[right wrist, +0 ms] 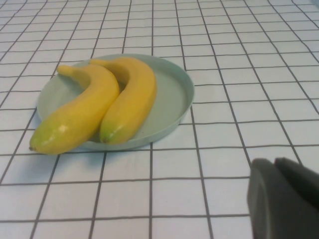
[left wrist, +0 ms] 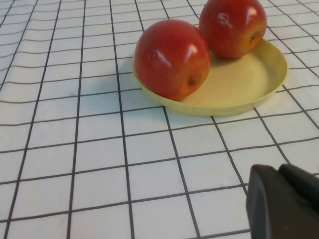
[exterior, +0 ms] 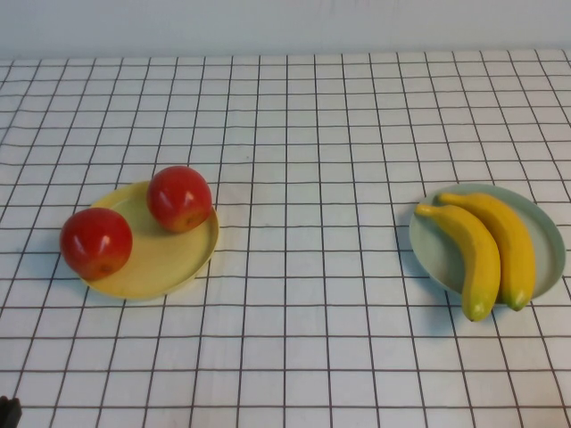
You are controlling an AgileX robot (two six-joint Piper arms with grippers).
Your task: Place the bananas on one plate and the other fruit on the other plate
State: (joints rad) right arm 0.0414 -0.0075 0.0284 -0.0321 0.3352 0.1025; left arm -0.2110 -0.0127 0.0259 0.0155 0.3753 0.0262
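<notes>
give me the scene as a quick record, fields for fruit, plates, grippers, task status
apples: two red apples, one on the far part of the yellow plate, one resting on its left rim
yellow plate: on the robot's left
bananas: two bananas side by side on the blue-green plate, near tips overhanging the rim
blue-green plate: on the robot's right
left gripper: pulled back near the yellow plate, holds nothing
right gripper: pulled back near the blue-green plate, holds nothing
task status: fruit looks sorted

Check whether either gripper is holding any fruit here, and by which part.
Nothing is held. Both glossy red apples sit on the pale yellow plate, both yellow bananas on the blue-green plate; left gripper and right gripper stay clear.
</notes>
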